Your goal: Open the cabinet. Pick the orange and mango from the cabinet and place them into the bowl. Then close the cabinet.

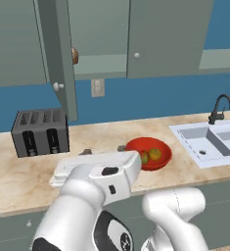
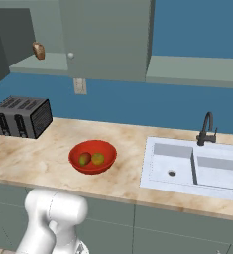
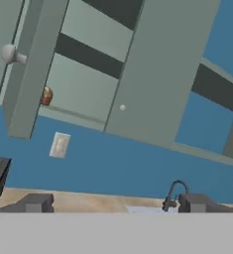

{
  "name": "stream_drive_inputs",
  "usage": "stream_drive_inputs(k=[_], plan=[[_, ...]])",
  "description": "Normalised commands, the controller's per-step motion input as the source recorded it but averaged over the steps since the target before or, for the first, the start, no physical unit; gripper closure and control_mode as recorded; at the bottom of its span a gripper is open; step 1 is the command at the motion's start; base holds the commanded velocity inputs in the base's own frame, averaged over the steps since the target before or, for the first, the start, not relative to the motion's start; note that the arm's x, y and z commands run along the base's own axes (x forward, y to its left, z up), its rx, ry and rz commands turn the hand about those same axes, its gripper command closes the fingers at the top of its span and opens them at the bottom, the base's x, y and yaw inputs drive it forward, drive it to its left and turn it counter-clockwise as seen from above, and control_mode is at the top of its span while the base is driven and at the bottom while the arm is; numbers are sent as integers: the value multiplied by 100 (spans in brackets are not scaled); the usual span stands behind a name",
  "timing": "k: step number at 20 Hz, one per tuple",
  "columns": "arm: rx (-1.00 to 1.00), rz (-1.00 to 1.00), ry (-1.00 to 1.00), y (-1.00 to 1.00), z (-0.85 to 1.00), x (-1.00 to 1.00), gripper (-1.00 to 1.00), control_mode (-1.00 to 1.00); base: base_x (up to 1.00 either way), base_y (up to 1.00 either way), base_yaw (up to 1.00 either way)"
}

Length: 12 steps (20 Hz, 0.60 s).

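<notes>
Cabinet (image 1: 136,39): left door swung out, right door shut. Bowl (image 2: 92,157): on the counter (image 2: 48,158) between toaster (image 2: 22,116) and sink (image 2: 197,168), holding the mango (image 2: 85,158) and orange (image 2: 97,158) side by side. Gripper (image 3: 113,204): fingers spread wide, empty, facing the cabinet.

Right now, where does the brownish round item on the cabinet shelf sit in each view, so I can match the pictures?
Left base view: brownish round item at upper left, peeking from behind the open cabinet door.
Right base view: upper left, on the shelf's left end.
Hand view: left of centre, beside the open door's edge.
Shared landmark: the wall outlet just below the shelf.
</notes>
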Motion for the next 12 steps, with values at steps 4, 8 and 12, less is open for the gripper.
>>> stream_drive_inputs(k=[4, 8, 12], plan=[[-16, 7, -42, 73, 2, 11, -100, -100, 0, 0, 0], [-15, 10, -52, 34, 19, -6, -100, -100, 0, 0, 0], [-7, -1, -12, 25, 7, 24, -100, -100, 0, 0, 0]])
